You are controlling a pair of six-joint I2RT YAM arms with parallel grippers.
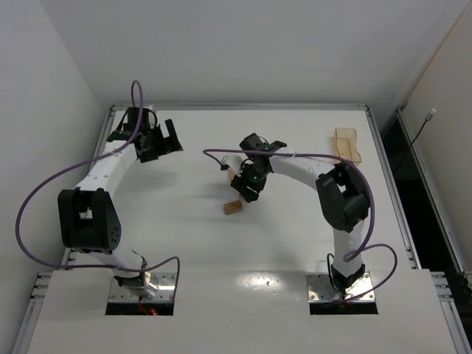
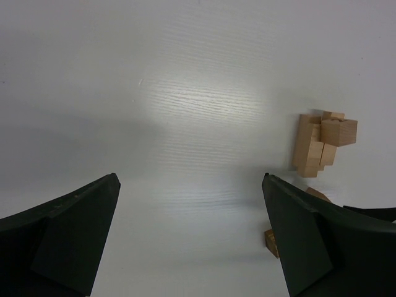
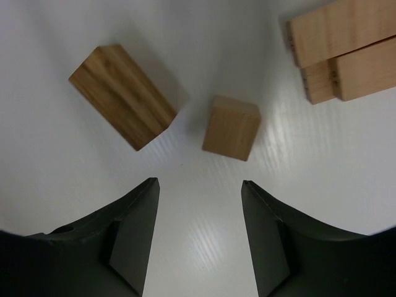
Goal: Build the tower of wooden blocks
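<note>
The right gripper [image 3: 198,232] hangs over the white table [image 3: 204,266], near its middle. Its jaws stand apart with nothing between them, and the gap looks a little wider than the small wood block [image 3: 231,127]. This block lies just ahead, at twelve o'clock in the right wrist view. The left gripper [image 2: 192,238] is fully spread and empty, well apart on the nine o'clock side of the table.

The small wood block is short and plain. Its slightly longer axis runs about twelve to six, tipped a bit toward one. At eleven o'clock from the right gripper lies a darker wood block [image 3: 122,96]. It is longer, and its axis goes from between ten and eleven to between four and five. The tower [image 3: 346,49] is at two o'clock, near both blocks. The bars that show lie side by side and point between two and three.

I judge the blocks to be light, stiff and smooth, so a shallow or skew pinch may let one slip. The best hold is on the two flat long faces, at the middle, with the fingers square to them. The small wood block sits slightly turned against the jaws, so a small wrist turn seems needed. The tower is only loosely stacked, and a light touch could shift it.
</note>
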